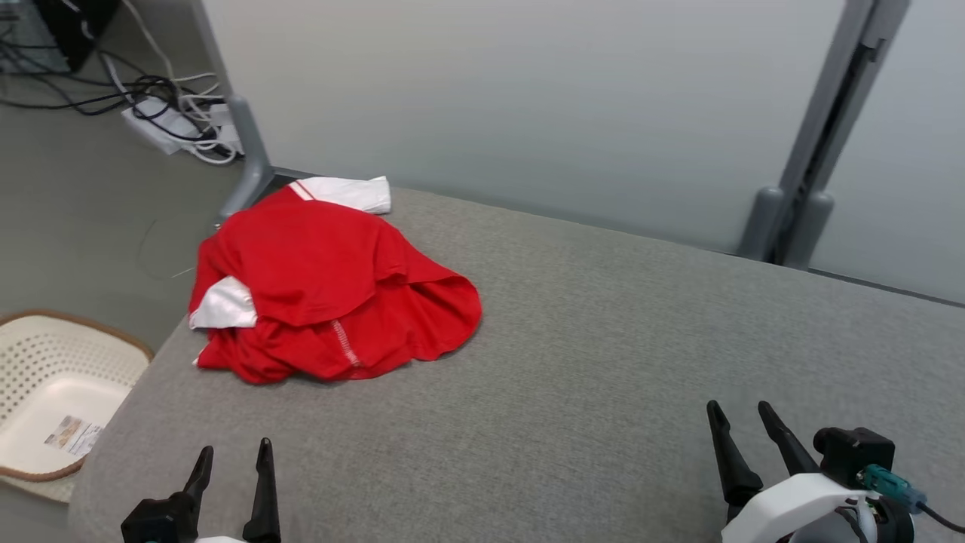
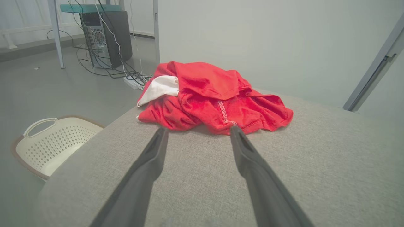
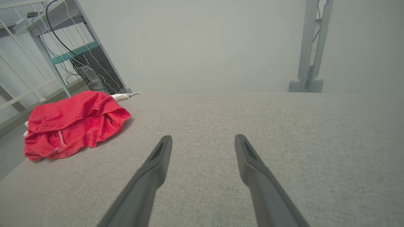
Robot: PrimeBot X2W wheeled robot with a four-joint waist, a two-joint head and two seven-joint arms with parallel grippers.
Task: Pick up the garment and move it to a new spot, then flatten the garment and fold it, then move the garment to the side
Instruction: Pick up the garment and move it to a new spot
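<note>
The garment (image 1: 332, 294), red with white patches, lies crumpled in a heap on the far left corner of the grey cloth-covered bench (image 1: 603, 339). One white piece rests at the bench's far edge, and another shows on the side of the heap nearest the bench's left edge. A stitched hem faces the bench's near edge.

The left tool (image 1: 234, 446) is at the bench's near left. Its two dark fingers stand apart with nothing between them and point toward the heap. In the left wrist view the fingertips reach close to the hem, while the head view shows bare cloth between them.

The right tool (image 1: 738, 407) is at the bench's near right. Its fingers are also spread and empty, over bare cloth and well apart from the garment.

A pale perforated basket (image 1: 68, 354) with a brown rim stands on the floor just beside the bench's left edge, with a paper label in its bottom. A power strip (image 1: 162, 124) and tangled cables lie on the floor beyond the bench's far left corner. A pale partition (image 1: 528, 98) stands along the bench's far edge.
</note>
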